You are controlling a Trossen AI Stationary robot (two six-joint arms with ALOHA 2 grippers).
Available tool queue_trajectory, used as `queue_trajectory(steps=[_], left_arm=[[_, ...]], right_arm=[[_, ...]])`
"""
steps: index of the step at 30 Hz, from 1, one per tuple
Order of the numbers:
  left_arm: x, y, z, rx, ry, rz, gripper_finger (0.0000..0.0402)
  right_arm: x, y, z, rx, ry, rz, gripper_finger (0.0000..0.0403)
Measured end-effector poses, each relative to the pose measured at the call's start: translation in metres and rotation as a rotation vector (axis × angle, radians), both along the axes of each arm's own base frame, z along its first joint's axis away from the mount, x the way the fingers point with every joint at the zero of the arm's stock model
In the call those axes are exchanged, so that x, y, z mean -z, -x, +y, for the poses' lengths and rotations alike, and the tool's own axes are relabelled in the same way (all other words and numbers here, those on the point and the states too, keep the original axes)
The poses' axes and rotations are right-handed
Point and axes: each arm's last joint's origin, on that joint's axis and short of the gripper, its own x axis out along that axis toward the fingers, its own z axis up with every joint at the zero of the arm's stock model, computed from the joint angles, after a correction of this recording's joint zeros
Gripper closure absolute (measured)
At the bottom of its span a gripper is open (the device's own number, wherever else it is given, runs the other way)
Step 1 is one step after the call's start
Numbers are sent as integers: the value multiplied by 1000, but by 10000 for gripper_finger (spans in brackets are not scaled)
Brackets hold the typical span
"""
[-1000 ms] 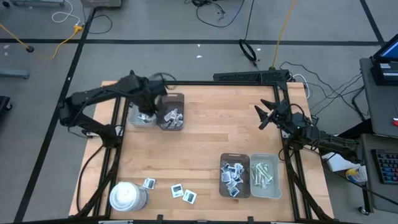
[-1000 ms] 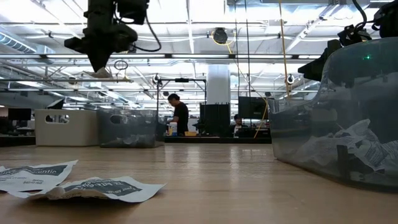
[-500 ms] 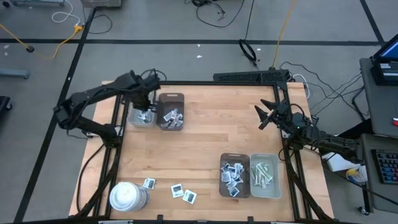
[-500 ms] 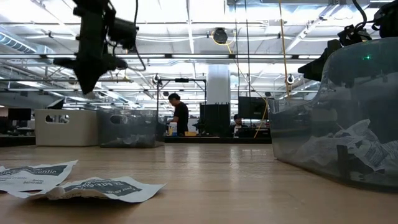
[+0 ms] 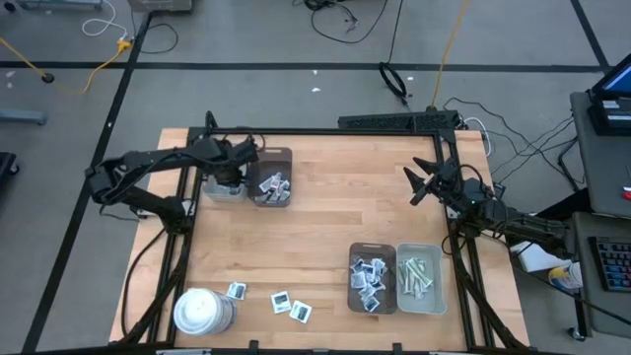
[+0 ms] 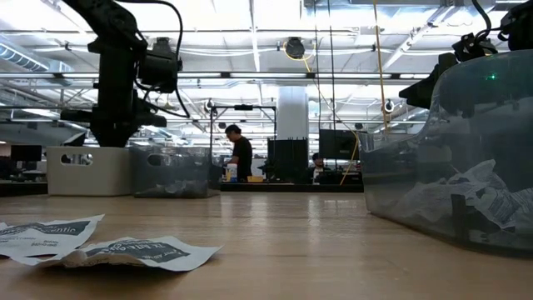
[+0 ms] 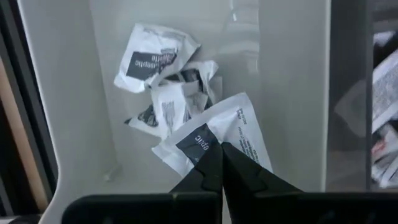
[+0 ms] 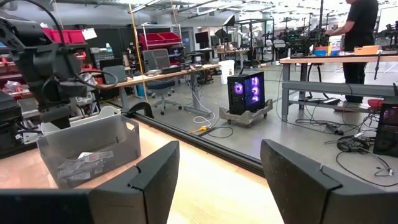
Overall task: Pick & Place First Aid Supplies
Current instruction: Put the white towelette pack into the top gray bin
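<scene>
Currently at the placing step: left gripper (image 7: 221, 163) lowered into the pale tray (image 5: 223, 183) at the desk's far left, closed on a white packet (image 7: 214, 137) above others already deposited. Next: open and lift clear. Right gripper (image 5: 422, 183) open, idle at far right.

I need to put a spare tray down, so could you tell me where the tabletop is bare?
The wooden middle is free, between the far trays under the left hand and the near trays. The far right, by the open right hand, is bare too. The near-left corner is crowded: white cylinder, loose packets.
</scene>
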Motion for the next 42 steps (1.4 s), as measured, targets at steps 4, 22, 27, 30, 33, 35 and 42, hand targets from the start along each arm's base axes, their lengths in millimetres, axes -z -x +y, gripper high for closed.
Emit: queue_trajectory(steps=[4, 22, 27, 30, 33, 35, 42], left_arm=[[0, 0, 1, -28, -14, -3, 370], [-26, -5, 0, -7, 80, -82, 198], [-46, -4, 0, 34, 112, -55, 214], [-55, -4, 0, 58, 160, -80, 224], [-62, -5, 0, 83, 200, -106, 233], [-65, -5, -1, 97, 214, -105, 237], [-66, -3, -4, 119, 260, -100, 244]], right_arm=[[0, 0, 0, 0, 0, 0, 183], [0, 0, 0, 0, 0, 0, 181], [0, 0, 0, 0, 0, 0, 183], [0, 0, 0, 0, 0, 0, 182], [0, 0, 0, 0, 0, 0, 181], [0, 0, 0, 0, 0, 0, 182], [0, 0, 0, 0, 0, 0, 181]])
